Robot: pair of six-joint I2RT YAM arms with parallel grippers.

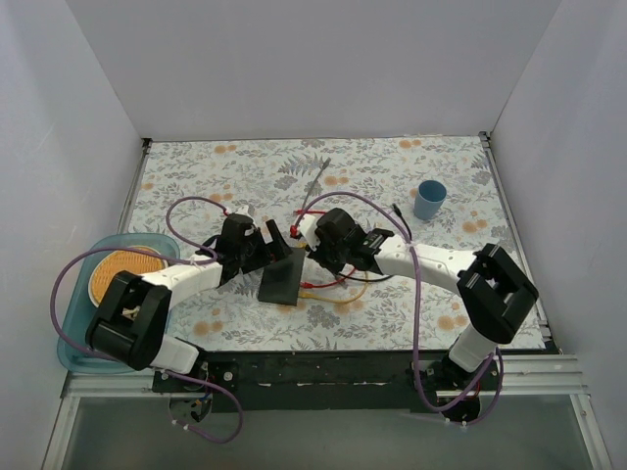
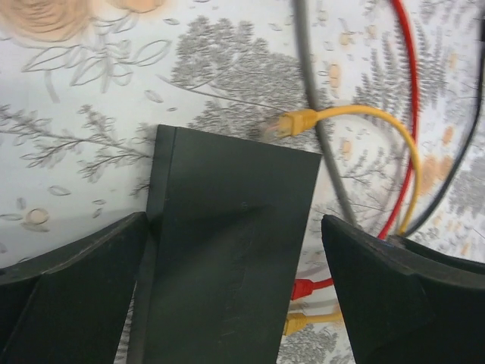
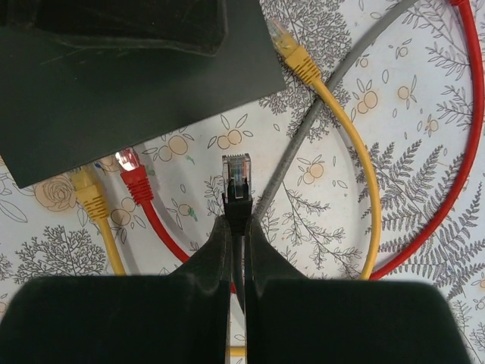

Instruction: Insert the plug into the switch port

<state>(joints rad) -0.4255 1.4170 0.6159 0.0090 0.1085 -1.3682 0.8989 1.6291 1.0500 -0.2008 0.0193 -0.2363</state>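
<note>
The flat matte-black box (image 1: 281, 278) lies at the table's middle; its ports do not show in any view. My left gripper (image 1: 257, 251) is open and straddles the box (image 2: 227, 250): its left finger (image 2: 76, 288) touches the box's edge, and its right finger (image 2: 402, 303) stands apart from it. My right gripper (image 1: 328, 253) is shut on the black plug (image 3: 237, 178), which has a clear tip. The plug sticks out past the fingertips (image 3: 220, 235) and points at the box's near edge (image 3: 114, 98), a short gap away.
Loose red (image 3: 133, 173) and yellow (image 3: 89, 195) plugs lie by the box. Another yellow plug (image 3: 292, 50) and a grey cable (image 3: 318, 114) lie to its right. A blue cup (image 1: 428, 200) stands at the back right. A teal tray (image 1: 73, 333) holding an orange disc sits at the left edge.
</note>
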